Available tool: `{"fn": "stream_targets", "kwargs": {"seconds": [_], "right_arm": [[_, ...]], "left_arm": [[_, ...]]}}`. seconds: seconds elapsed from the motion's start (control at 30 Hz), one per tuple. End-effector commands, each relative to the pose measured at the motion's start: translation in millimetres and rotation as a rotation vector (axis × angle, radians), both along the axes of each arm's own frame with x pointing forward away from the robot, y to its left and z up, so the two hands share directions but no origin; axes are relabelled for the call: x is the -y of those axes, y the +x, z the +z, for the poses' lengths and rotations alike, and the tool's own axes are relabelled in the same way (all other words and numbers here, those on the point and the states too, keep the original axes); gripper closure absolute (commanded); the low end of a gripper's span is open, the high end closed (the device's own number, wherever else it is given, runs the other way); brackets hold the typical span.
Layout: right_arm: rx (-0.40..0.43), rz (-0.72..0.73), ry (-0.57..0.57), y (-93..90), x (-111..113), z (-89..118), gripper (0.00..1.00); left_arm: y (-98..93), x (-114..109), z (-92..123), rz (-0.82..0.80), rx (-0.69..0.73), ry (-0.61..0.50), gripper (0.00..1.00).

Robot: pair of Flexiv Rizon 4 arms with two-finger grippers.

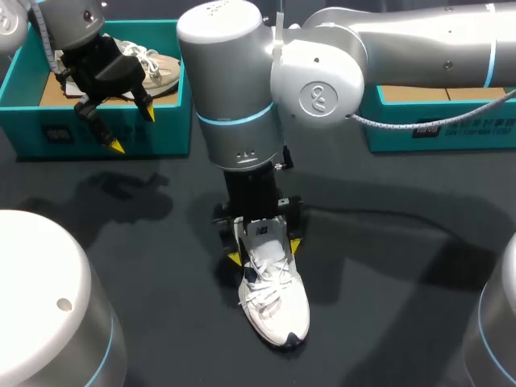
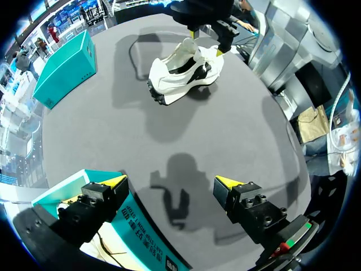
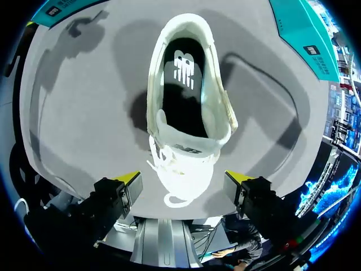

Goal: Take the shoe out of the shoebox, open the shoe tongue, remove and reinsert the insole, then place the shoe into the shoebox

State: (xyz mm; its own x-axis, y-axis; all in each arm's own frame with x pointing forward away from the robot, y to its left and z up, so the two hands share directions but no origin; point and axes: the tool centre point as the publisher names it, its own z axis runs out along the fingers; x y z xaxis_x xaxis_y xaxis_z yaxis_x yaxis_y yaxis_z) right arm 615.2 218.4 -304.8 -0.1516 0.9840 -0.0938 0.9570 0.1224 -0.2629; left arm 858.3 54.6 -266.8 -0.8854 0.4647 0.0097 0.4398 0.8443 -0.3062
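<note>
While our right gripper [image 1: 264, 251] hung spread astride the laces of the white shoe [image 1: 274, 300] (left gripper [image 1: 133, 129] likewise released, upper left), an off-centre squeeze could have tipped it.

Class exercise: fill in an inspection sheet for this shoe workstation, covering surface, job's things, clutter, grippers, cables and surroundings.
Surface: dark table, arm shadows across it.
Job's things: white shoe standing on its sole mid-table, dark insole inside it; teal shoebox at the left holds a beige shoe; second teal box at the right.
Clutter: nothing seen.
Grippers: left gripper open, above the teal shoebox's front edge; right gripper open, its fingers either side of the white shoe, not gripping it.
Cables: grey cable hanging along the right arm.
Surroundings: nothing seen reaching over the table.
</note>
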Motion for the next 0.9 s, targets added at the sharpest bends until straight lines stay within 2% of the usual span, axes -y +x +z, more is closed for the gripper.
{"fn": "stream_targets", "kwargs": {"seconds": [0.03,0.13,0.17,0.23,0.27,0.4,0.9], "right_arm": [[0.013,-0.008,0.003,-12.9,0.0,4.2,0.05],[0.019,-0.018,0.006,-20.7,0.4,7.8,0.11],[0.022,-0.023,0.005,-22.8,0.4,9.2,0.2],[0.032,-0.025,0.003,-25.7,0.4,12.1,0.46],[0.035,-0.027,0.001,-26.3,0.4,13.4,0.52],[0.048,-0.029,-0.01,-24.4,-0.7,17.1,0.62],[0.09,0.042,0.021,20.8,4.3,-1.2,0.62]], "left_arm": [[0.3,-0.1,0.2,-0.001,0.0,0.003,0.0],[0.3,-0.1,0.2,-0.001,0.0,0.003,0.0],[0.3,-0.1,0.2,-0.001,0.0,0.003,0.0],[0.3,-0.1,0.2,-0.001,0.0,0.003,0.0],[0.3,-0.1,0.2,-0.001,0.0,0.003,0.0],[0.3,-0.1,0.2,-0.001,0.0,0.003,0.0],[0.3,-0.1,0.2,-0.001,0.0,0.003,0.0]]}}
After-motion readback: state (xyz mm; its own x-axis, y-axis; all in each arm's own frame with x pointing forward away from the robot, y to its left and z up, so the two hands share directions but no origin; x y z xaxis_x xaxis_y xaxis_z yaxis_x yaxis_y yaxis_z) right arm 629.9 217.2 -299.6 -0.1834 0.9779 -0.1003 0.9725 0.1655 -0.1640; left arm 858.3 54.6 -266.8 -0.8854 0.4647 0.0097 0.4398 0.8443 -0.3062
